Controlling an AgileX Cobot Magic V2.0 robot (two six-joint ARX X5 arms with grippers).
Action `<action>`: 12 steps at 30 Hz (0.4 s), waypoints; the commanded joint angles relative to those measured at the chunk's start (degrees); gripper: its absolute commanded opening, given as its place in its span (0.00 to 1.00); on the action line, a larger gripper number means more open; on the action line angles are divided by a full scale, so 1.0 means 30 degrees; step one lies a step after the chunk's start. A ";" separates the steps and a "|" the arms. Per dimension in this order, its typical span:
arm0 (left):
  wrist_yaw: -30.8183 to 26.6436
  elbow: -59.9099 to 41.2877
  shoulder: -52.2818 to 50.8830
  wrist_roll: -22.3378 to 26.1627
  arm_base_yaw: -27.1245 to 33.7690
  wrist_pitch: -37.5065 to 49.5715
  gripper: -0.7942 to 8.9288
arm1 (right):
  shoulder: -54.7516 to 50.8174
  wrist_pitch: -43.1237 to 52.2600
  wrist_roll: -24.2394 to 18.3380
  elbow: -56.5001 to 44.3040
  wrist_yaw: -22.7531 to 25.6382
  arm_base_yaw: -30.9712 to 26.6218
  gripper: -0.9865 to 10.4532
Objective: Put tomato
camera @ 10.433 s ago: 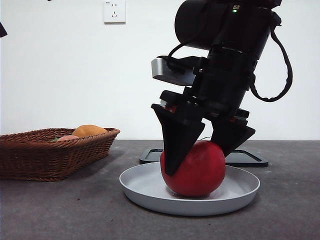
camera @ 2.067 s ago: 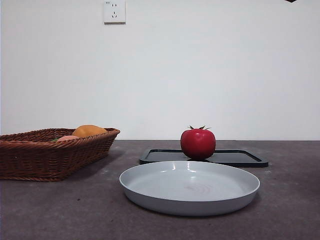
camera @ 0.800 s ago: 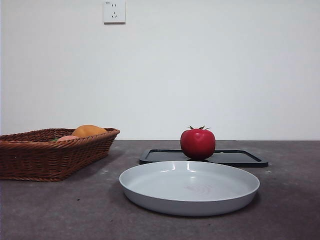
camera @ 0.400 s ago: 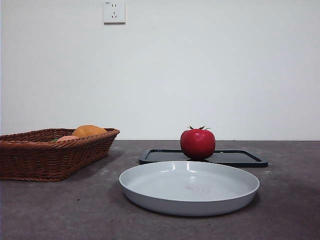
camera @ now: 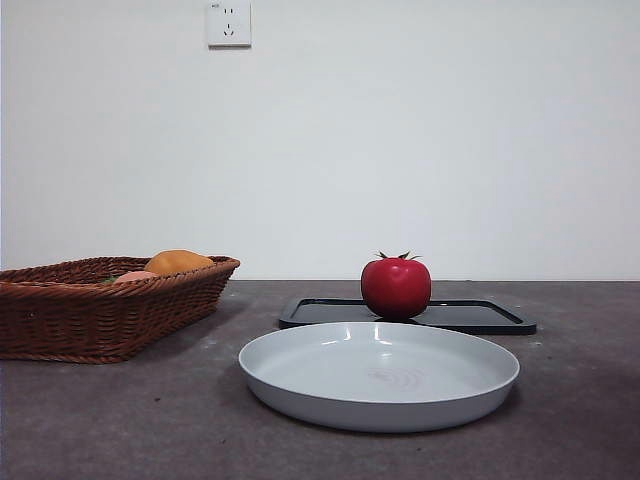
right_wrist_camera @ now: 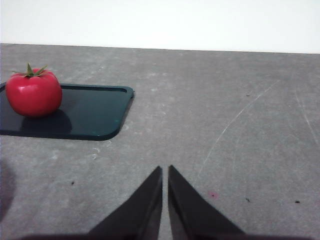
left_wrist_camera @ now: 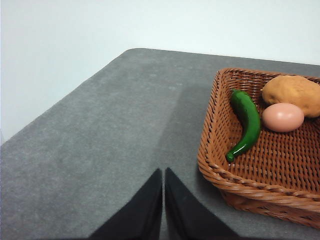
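Observation:
The red tomato [camera: 396,287] with a green stem crown stands upright on the flat black tray [camera: 470,316], behind the grey plate [camera: 300,375]. It also shows in the right wrist view [right_wrist_camera: 33,93] on the tray [right_wrist_camera: 95,117]. My right gripper [right_wrist_camera: 165,172] is shut and empty above bare table, well away from the tomato. My left gripper [left_wrist_camera: 163,175] is shut and empty above the table beside the wicker basket [left_wrist_camera: 215,150]. Neither arm shows in the front view.
The wicker basket [camera: 60,320] at the left holds an orange-yellow fruit [camera: 178,262], a pale peach-pink fruit [left_wrist_camera: 282,117] and a green pepper [left_wrist_camera: 246,122]. A wall socket [camera: 228,22] is high on the white wall. The table's edge runs behind the basket.
Long ago a gripper held the tomato over the grey plate; it has since been set on the black tray and the arm has left the front view. Nothing has moved in the last second.

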 commanded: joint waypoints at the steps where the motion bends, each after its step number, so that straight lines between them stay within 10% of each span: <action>1: -0.0036 -0.0386 -0.0044 -0.0138 0.0022 -0.0146 0.09 | -0.0058 0.0182 0.0058 -0.0117 -0.0007 -0.0007 0.10; 12: -0.0029 -0.0386 -0.0044 -0.0138 0.0022 -0.0146 0.09 | -0.0058 0.0182 0.0058 -0.0102 0.0022 -0.0007 0.10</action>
